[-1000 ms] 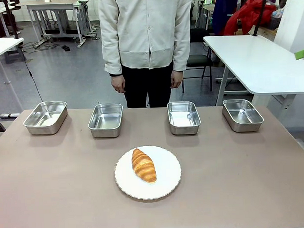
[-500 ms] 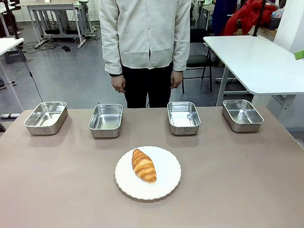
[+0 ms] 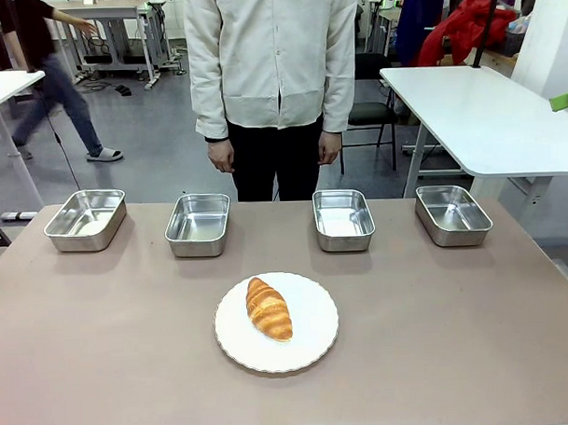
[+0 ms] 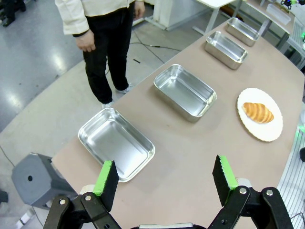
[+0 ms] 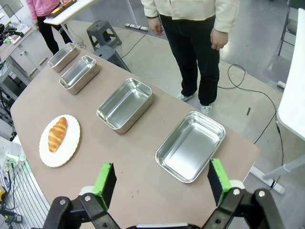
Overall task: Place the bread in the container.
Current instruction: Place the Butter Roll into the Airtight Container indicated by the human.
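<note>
The left gripper [image 4: 165, 176] and the right gripper [image 5: 161, 181] hover high over opposite ends of the table [image 3: 438, 356], each with jaws spread wide and nothing between them, probably so that either can take the job. In the middle of the near side, the croissant [image 3: 269, 308] lies slantwise on a round white plate [image 3: 316, 334], apart from everything and easy to reach from above. Beyond it, four steel pans [image 3: 199, 247] stand empty in a row along the far edge, openings up to receive it; which one is meant I cannot tell. Behind them the person [image 3: 274, 64] stands idle, seemingly waiting
</note>
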### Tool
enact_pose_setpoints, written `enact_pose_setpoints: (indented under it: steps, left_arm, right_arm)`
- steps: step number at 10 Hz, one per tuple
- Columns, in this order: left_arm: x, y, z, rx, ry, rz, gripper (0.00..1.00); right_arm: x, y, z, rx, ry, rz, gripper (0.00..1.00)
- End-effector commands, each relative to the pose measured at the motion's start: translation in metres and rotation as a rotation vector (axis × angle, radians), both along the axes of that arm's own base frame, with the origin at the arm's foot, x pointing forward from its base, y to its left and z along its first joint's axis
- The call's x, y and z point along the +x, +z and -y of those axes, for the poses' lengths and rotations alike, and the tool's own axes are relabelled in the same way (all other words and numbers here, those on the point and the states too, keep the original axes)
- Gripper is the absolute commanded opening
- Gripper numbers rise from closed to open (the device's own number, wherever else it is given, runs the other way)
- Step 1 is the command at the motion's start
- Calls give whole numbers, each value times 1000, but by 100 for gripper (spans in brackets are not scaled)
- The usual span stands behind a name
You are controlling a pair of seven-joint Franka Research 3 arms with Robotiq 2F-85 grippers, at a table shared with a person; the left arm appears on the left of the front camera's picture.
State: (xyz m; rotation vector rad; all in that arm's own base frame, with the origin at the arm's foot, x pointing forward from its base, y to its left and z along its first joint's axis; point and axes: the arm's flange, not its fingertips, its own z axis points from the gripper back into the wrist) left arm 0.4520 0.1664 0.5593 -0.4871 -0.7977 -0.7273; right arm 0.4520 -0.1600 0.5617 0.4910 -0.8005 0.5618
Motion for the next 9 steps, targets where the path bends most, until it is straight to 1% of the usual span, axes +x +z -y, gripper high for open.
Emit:
enact_pose_setpoints:
  steps: [1, 9]
  left_arm:
    - [0, 1, 0, -3, -5, 4, 100]
    - [0, 1, 0, -3, -5, 4, 100]
  right_arm:
    - [1, 0, 0, 9, 6, 12, 100]
    - [1, 0, 0, 9, 6, 12, 100]
